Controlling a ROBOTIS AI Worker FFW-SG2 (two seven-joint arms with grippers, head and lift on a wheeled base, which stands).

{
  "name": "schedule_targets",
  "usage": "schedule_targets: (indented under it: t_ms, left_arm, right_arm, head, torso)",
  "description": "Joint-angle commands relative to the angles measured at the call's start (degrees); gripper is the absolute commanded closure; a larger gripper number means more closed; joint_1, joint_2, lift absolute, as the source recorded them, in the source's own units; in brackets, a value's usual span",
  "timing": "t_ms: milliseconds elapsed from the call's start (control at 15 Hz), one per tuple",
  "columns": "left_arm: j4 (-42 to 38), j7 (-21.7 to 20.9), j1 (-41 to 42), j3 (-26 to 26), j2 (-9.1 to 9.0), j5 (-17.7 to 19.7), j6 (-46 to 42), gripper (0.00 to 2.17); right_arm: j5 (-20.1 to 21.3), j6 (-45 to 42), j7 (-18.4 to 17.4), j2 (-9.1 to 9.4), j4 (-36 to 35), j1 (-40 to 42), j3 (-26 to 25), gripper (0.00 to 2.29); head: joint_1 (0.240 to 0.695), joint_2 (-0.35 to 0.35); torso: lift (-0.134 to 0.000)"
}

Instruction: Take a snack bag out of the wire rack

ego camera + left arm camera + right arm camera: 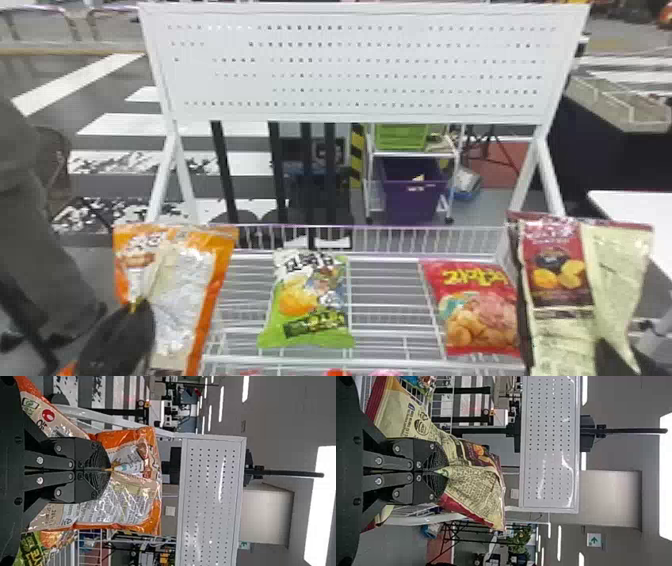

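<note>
Pinching the orange bag by its back in a closed left hand, the maroon-and-cream bag likewise in the right hand, at the wire rack's left and right, probably for upright lifting.

You are in what presents as an indoor lab or test hall (shop-like at the wire rack of snack bags): crosswalk stripes on the floor, ceiling lights, a green arrow sign.
</note>
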Motion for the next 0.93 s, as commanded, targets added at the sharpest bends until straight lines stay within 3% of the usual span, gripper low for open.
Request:
schedule_targets:
  t_ms: [0,867]
  left_arm:
    - [-0.02,0.0,0.04,-0.09,-0.05,0.0,0.0,1.78]
    - [-0.1,0.0,0.04,0.18,0.12,0.0,0.0,1.78]
  right_arm:
    - [0.09,0.13,0.0,0.02,-0.06,-0.4,0.26,2.25]
    - [0.26,0.13,0.97,-0.06,0.2,-0.92,0.35,2.25]
  head:
    - [0.499,0.0]
    - [0.499,0.0]
  torso:
    - [0.0]
    - [0.0]
